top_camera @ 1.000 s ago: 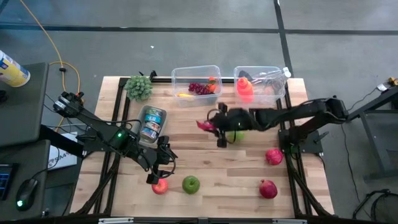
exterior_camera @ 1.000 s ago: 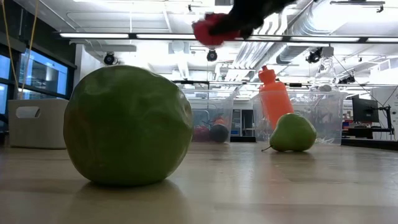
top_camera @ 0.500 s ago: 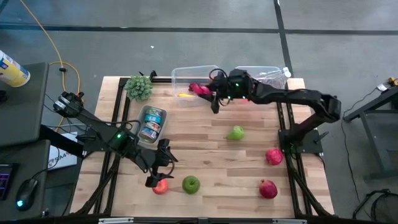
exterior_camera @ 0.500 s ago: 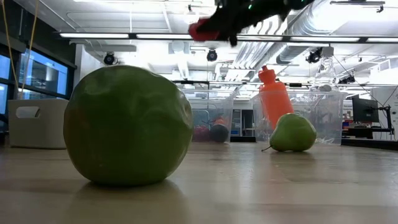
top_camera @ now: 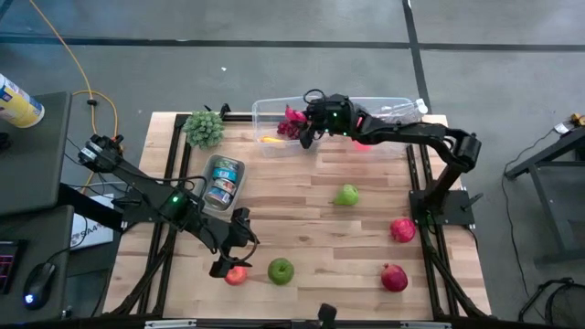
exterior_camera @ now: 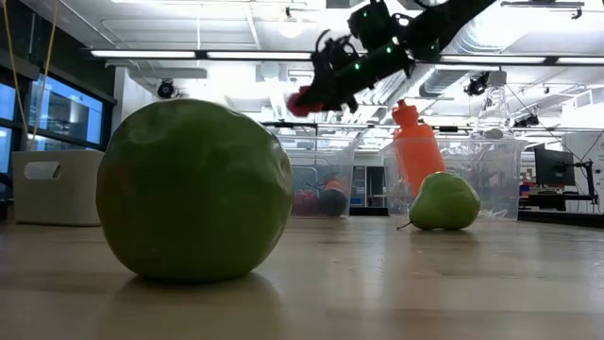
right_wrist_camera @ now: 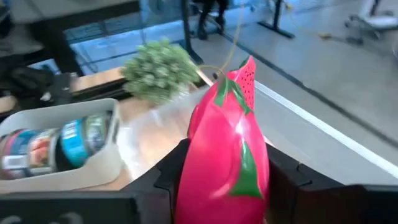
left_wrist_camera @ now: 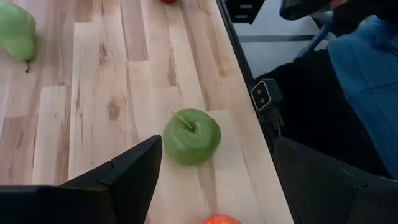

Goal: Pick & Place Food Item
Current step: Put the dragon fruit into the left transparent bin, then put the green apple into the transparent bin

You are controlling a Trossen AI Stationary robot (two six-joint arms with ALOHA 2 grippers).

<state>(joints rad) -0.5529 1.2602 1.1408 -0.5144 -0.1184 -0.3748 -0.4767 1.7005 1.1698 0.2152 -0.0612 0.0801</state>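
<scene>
A robotics lab or workshop: a wooden tabletop [top_camera: 302, 228] on a concrete floor [top_camera: 274, 55], exposed ceiling ducts [exterior_camera: 491, 38] and strip lights [exterior_camera: 189, 54] above it, desks with monitors [exterior_camera: 552, 165] behind it.

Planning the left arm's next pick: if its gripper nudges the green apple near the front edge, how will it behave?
The green apple is round and smooth, so it would probably roll on the flat table. It lies near the edge, so a push outward might drop it. Its glossy skin could slip between the left gripper fingers.
</scene>
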